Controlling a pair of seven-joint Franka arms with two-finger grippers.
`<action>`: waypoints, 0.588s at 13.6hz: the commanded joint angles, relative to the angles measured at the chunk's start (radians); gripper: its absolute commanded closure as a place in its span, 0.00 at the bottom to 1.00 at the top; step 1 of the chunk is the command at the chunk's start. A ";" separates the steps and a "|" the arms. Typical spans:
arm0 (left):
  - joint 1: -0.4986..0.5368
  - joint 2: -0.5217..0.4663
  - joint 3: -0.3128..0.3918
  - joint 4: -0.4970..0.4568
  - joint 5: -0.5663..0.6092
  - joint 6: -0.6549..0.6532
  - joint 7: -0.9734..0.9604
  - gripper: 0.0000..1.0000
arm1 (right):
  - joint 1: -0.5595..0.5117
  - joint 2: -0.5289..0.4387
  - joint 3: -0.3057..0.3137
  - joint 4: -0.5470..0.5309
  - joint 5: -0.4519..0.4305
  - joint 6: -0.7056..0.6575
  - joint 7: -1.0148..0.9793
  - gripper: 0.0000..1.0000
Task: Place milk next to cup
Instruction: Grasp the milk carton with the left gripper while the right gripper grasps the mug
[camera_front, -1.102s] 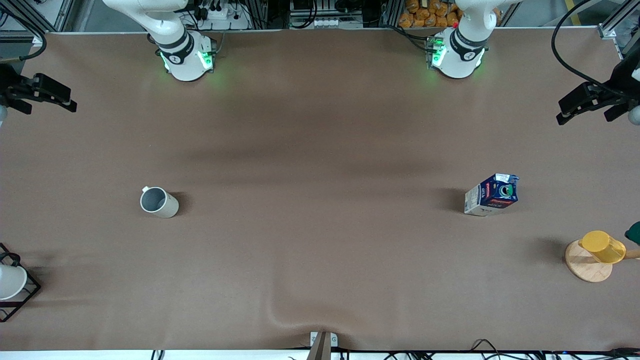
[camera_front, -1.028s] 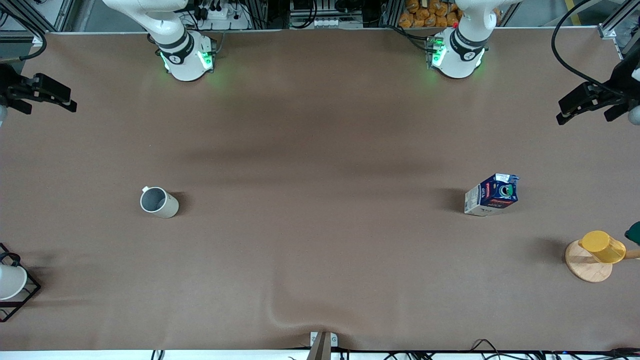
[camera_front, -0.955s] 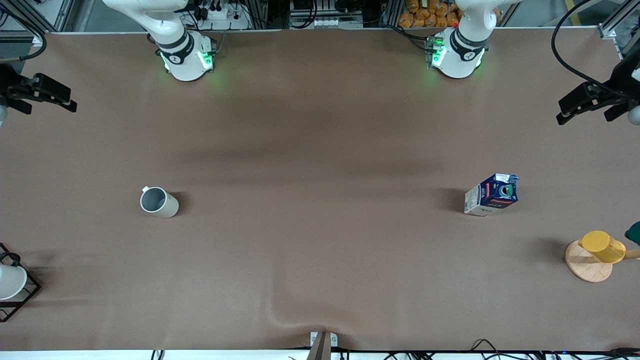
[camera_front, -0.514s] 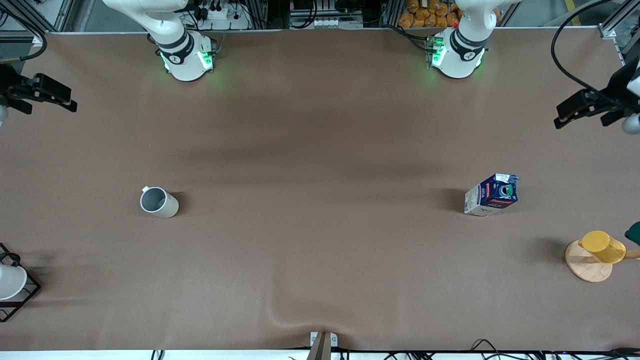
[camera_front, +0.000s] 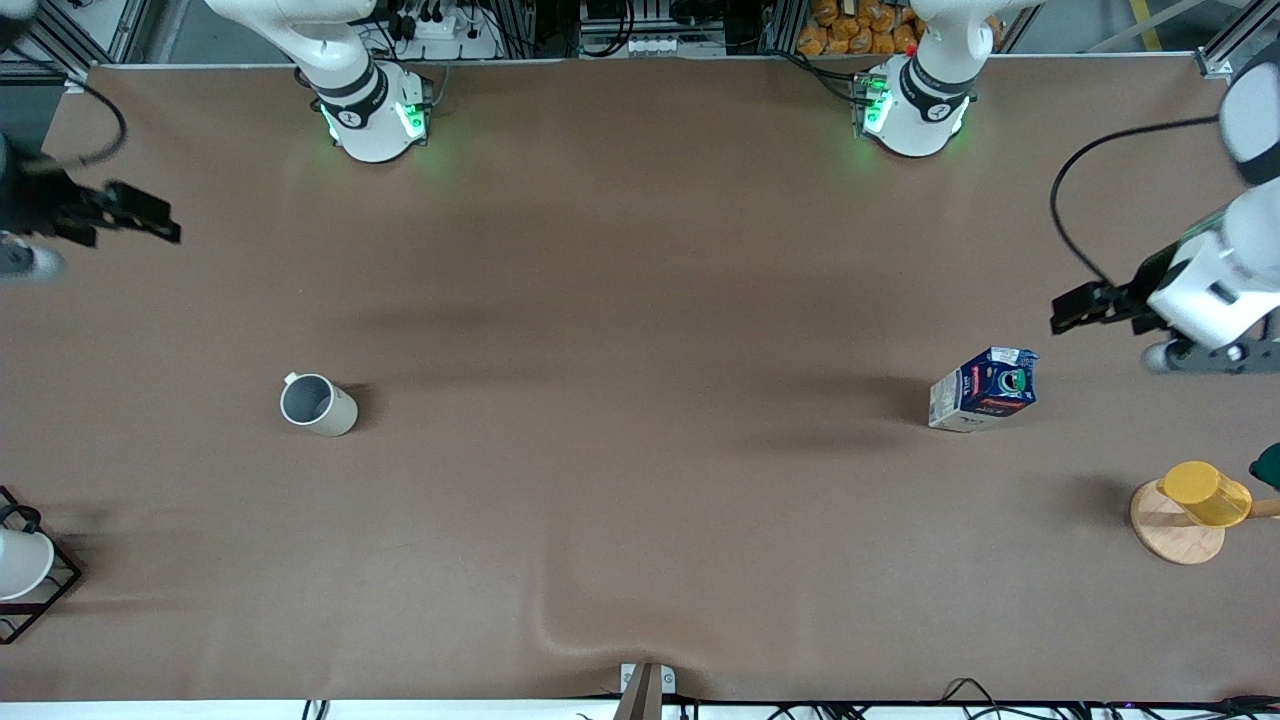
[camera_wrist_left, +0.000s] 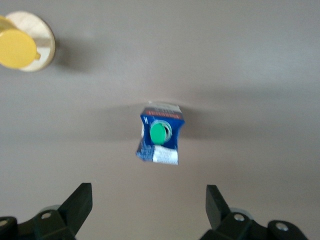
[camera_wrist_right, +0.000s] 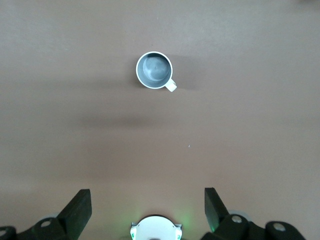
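The milk (camera_front: 985, 390), a dark blue carton with white sides and a green cap, stands on the brown table toward the left arm's end. It shows in the left wrist view (camera_wrist_left: 161, 140) ahead of my open jaws. My left gripper (camera_front: 1078, 309) is open and empty, up in the air beside the milk, apart from it; it also shows in the left wrist view (camera_wrist_left: 149, 194). The cup (camera_front: 317, 404), a light grey mug, stands toward the right arm's end and shows in the right wrist view (camera_wrist_right: 154, 70). My right gripper (camera_front: 140, 217) is open and empty over the table's end, and shows in its wrist view (camera_wrist_right: 147, 197).
A yellow cup (camera_front: 1205, 493) hangs on a wooden mug stand with a round base nearer to the camera than the milk; a green thing (camera_front: 1268, 465) shows at the edge beside it. A white cup sits in a black wire rack (camera_front: 45, 595) at the right arm's end.
My left gripper has swung down from the table's end toward the milk. My right gripper has shifted a little inward. The milk and the cup have not moved.
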 joint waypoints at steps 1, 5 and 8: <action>-0.013 0.011 -0.009 -0.076 0.034 0.103 0.013 0.00 | 0.000 0.155 0.006 0.017 0.003 0.088 0.003 0.00; -0.011 0.047 -0.011 -0.142 0.038 0.194 0.018 0.00 | 0.032 0.281 0.008 0.018 -0.006 0.206 0.014 0.00; -0.013 0.060 -0.011 -0.182 0.052 0.248 0.024 0.00 | 0.051 0.353 0.011 0.004 -0.003 0.300 0.015 0.00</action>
